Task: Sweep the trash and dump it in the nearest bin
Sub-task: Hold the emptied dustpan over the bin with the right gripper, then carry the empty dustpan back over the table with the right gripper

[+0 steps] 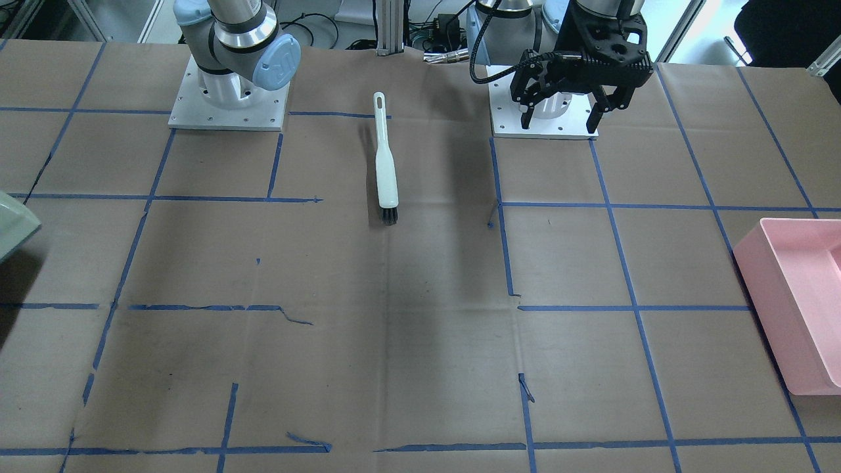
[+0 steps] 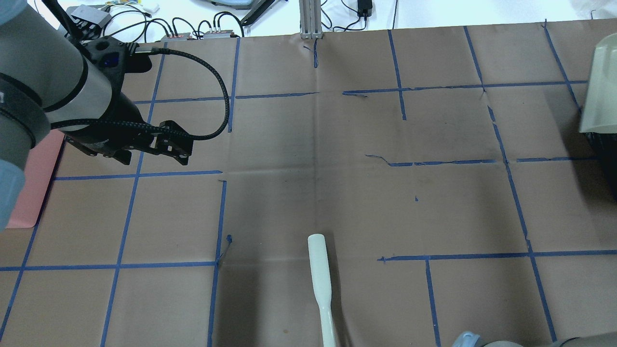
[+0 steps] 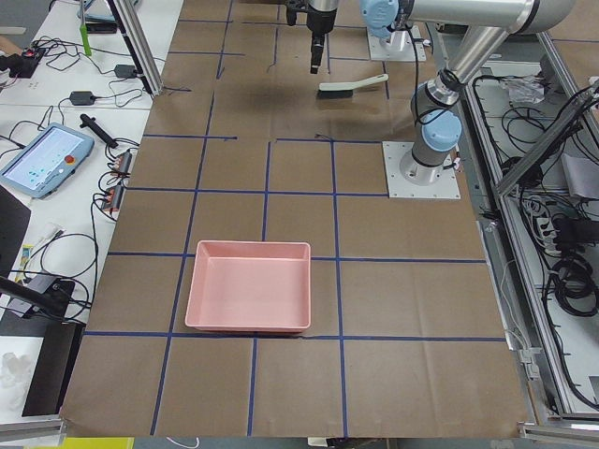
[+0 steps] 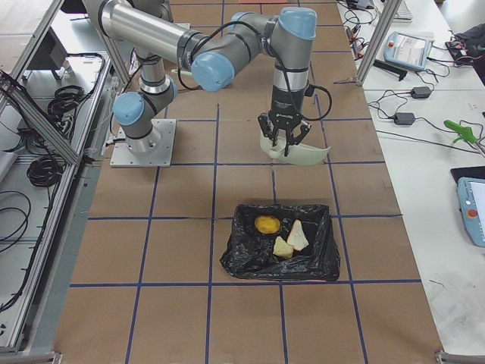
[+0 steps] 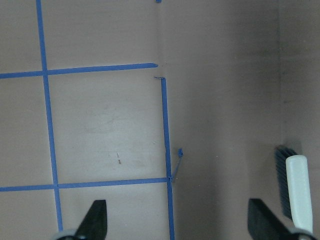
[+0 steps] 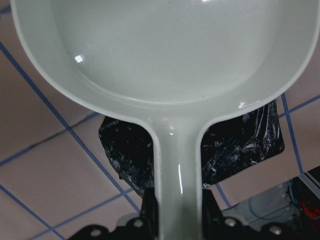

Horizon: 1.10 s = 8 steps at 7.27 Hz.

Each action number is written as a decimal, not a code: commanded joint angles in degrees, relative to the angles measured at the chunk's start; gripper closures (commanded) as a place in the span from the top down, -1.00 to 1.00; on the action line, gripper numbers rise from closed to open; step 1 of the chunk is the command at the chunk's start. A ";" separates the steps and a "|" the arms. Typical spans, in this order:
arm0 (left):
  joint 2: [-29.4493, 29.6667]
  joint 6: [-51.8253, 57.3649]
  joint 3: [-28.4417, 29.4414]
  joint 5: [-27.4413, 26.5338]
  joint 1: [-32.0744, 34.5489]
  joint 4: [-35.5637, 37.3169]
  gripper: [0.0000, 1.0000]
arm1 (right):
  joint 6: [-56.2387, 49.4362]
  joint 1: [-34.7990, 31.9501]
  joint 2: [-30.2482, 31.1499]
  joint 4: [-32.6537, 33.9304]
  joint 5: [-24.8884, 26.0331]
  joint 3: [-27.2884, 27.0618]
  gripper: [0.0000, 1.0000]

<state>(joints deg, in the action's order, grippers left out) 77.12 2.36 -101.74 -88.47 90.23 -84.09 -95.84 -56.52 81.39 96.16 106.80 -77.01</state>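
Note:
The trash lies inside the black-lined bin (image 4: 244,262): a yellow-brown potato (image 4: 265,224), a white bread wedge (image 4: 297,236) and a small bread chunk (image 4: 283,247). My right gripper (image 4: 283,138) is shut on the handle of a pale green dustpan (image 6: 160,55), which hangs empty just beyond the bin. In the right wrist view the black bin liner (image 6: 240,145) shows under the pan. A white brush (image 1: 386,164) lies flat on the table between the two arm bases. Near its own base my left gripper (image 1: 564,115) hovers open and empty, with the brush (image 5: 296,187) off to one side.
A pink tray (image 3: 248,297) sits on the table's left end, also seen at the front view's right edge (image 1: 798,309). Blue tape lines grid the brown paper table cover. Cables and devices line the far side benches.

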 commanded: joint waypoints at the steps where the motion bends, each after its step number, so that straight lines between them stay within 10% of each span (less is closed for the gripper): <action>1: 1.88 -0.08 0.57 1.46 -0.23 4.17 0.99 | 15.44 -6.02 1.58 -6.31 -4.74 -0.07 -1.00; 8: 4.44 -0.16 5.76 -0.12 0.55 0.51 0.99 | 70.54 -32.38 -1.74 -5.46 -12.93 -2.88 -1.00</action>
<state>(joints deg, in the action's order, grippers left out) 82.13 2.55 -96.77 -88.51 90.27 -82.26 -35.24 -83.67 81.13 90.15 94.28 -79.87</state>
